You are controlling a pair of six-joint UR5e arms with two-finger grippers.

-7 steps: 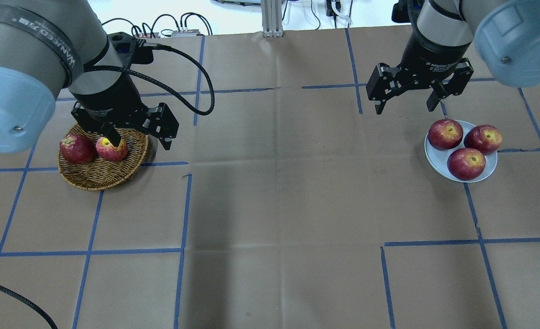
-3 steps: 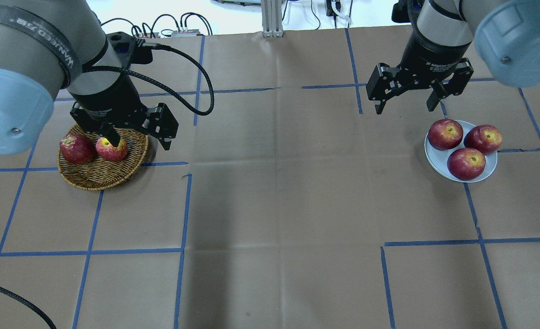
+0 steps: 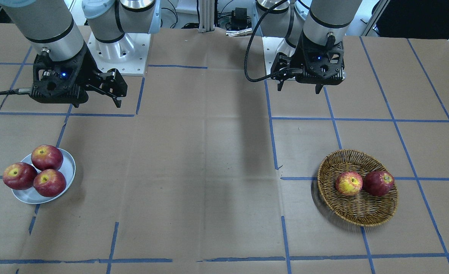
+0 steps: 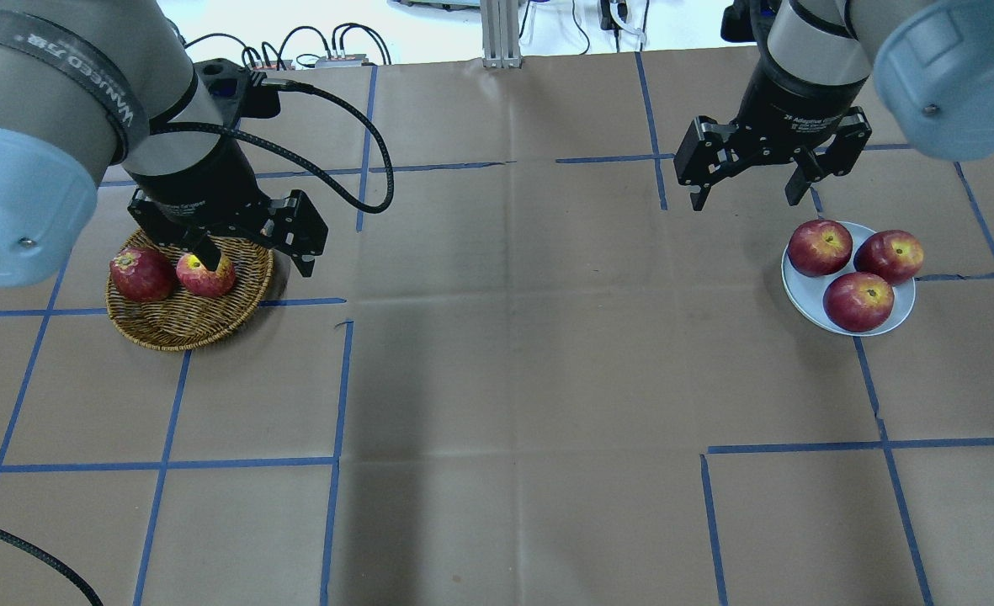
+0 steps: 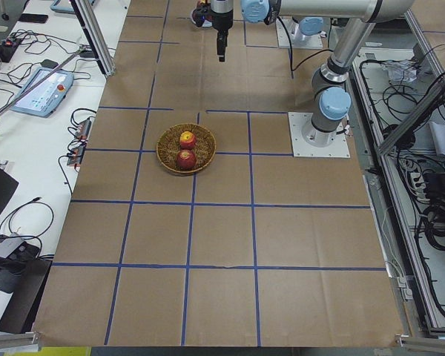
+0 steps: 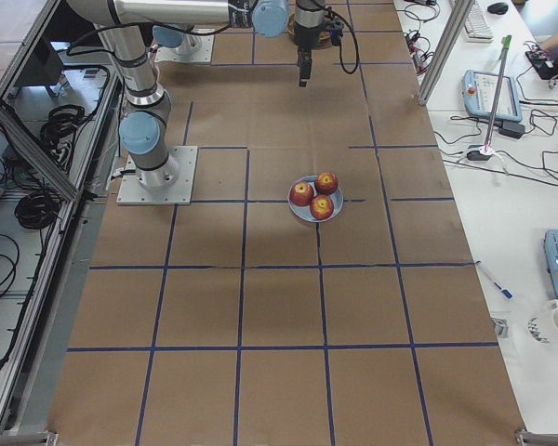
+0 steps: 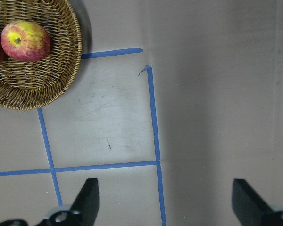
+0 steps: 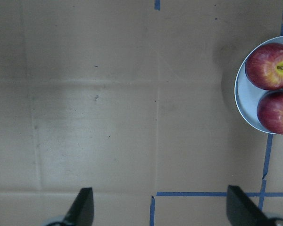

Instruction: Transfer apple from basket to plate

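The pale yellow-red apple [image 3: 348, 183] lies in the wicker basket [image 3: 361, 213] beside a dark red apple [image 3: 378, 183]. In the overhead view the apple [image 4: 208, 278] is partly covered by a finger of my left gripper [image 4: 257, 263]. That gripper is open and empty, high above the table at the basket's [image 4: 177, 324] inner edge. Its wrist view shows the apple [image 7: 26, 40] and basket [image 7: 47, 89] at upper left. The grey-white plate [image 4: 806, 290] holds three dark red apples. My right gripper [image 4: 745, 200] is open and empty, above the table behind the plate [image 3: 69, 167].
The table is covered in brown paper with blue tape lines [image 4: 337, 396]. A black cable [image 4: 353, 126] loops from my left wrist. Both arm bases [image 3: 118, 53] stand at the robot's side of the table. The plate's apples [image 8: 273, 66] show at the right wrist view's edge.
My left arm has shifted very slightly over the basket. The right arm, the apples, the basket and the plate have not moved.
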